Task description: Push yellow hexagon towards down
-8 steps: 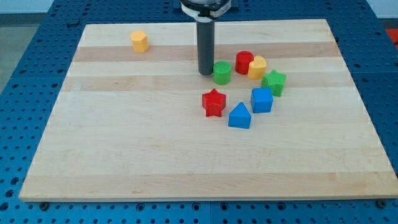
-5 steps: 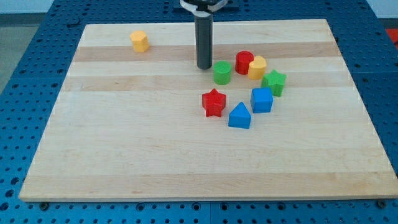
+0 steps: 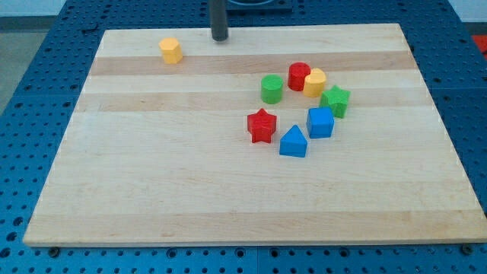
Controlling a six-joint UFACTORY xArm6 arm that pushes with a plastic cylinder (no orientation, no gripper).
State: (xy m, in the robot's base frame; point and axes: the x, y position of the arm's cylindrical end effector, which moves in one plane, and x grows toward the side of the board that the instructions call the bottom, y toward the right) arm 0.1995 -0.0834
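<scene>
Green cylinder (image 3: 272,89), red cylinder (image 3: 298,76), yellow block (image 3: 315,82), green star (image 3: 335,100), blue cube (image 3: 320,122), blue triangle (image 3: 293,141), red star (image 3: 261,125)

From my remote station I see a pale wooden board (image 3: 228,190) with lengthwise grain bands, filling most of the frame. It rests on a blue perforated base plate (image 3: 30,91) whose regular hole grid shows at 9, 3 and 6 o'clock. At the upper left corner a strip of light grey surface (image 3: 365,9) lies beyond the board. At 3 o'clock, near the upper corner, a small red patch (image 3: 482,42) shows. Lighting is even, with soft shadows.
</scene>
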